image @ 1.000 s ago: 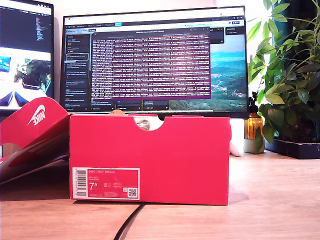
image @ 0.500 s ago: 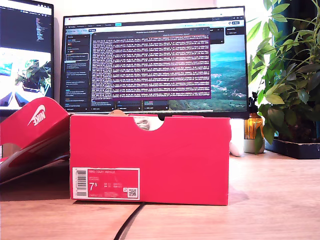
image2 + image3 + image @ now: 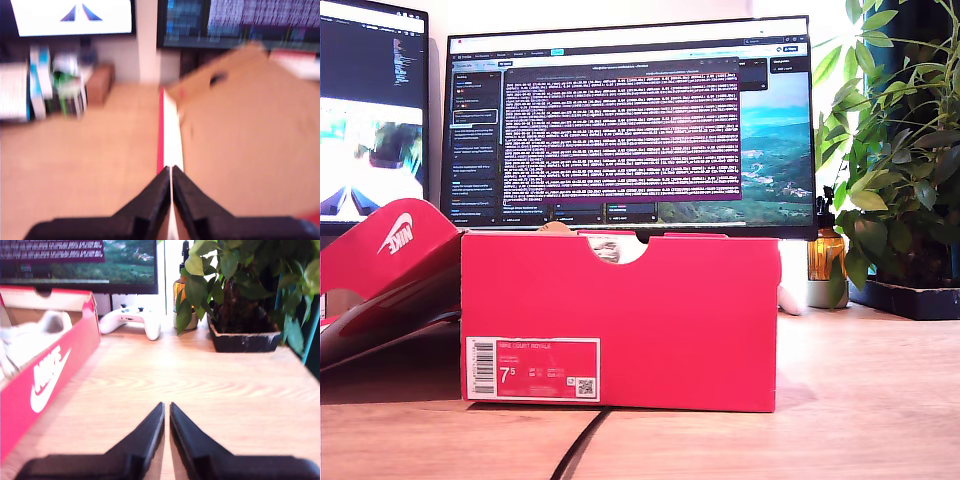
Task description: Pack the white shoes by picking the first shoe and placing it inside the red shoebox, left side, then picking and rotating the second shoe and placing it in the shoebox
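Second wrist view: my second claw (image 3: pixel 166 410) is closed and empty above the bench (image 3: pixel 210 385), beside the red shoebox (image 3: pixel 55 370); my first claw (image 3: pixel 171 172) is likewise closed.

A home desk or home office: two computer monitors (image 3: pixel 630 120) showing terminal text stand at the back edge of a wooden desk (image 3: pixel 880 400), with a potted plant (image 3: pixel 900 150) at the exterior view's right and a white game controller (image 3: pixel 131 320) nearby
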You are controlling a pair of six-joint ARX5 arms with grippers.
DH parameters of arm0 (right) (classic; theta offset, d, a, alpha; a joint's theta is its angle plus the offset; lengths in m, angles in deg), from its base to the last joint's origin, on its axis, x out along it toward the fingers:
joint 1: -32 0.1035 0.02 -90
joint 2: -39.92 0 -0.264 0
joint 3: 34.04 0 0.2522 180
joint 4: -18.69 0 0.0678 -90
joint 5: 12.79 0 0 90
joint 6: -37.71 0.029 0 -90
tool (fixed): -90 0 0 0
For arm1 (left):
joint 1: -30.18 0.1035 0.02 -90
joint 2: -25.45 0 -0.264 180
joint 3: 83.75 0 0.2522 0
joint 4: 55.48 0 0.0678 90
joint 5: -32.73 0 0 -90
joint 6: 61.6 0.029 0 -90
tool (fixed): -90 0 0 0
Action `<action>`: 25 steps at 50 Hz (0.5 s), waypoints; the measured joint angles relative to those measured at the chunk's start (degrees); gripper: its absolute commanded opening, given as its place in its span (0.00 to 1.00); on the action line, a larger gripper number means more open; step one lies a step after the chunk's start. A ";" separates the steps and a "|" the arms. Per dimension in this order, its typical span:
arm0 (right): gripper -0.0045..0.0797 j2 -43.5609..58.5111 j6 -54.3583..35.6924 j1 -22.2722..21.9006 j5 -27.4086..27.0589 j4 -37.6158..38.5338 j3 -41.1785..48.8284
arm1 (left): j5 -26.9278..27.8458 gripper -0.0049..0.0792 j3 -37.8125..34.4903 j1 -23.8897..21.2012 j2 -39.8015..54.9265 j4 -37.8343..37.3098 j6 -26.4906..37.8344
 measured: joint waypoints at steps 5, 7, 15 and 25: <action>0.04 0.00 3.13 0.00 -0.02 -0.02 0.00 | 0.02 0.04 0.00 0.00 -2.32 -6.58 -0.70; 0.04 0.00 3.17 0.00 -0.02 -0.02 0.00 | 0.00 0.04 0.00 0.00 -3.15 -8.70 -1.42; 0.04 0.00 3.32 0.00 -0.02 0.00 0.00 | -0.11 0.04 0.00 0.00 -7.43 -12.57 -4.59; 0.04 0.00 3.32 0.00 -0.02 0.00 0.00 | 2.38 0.04 0.02 -0.02 -12.79 -15.74 -5.14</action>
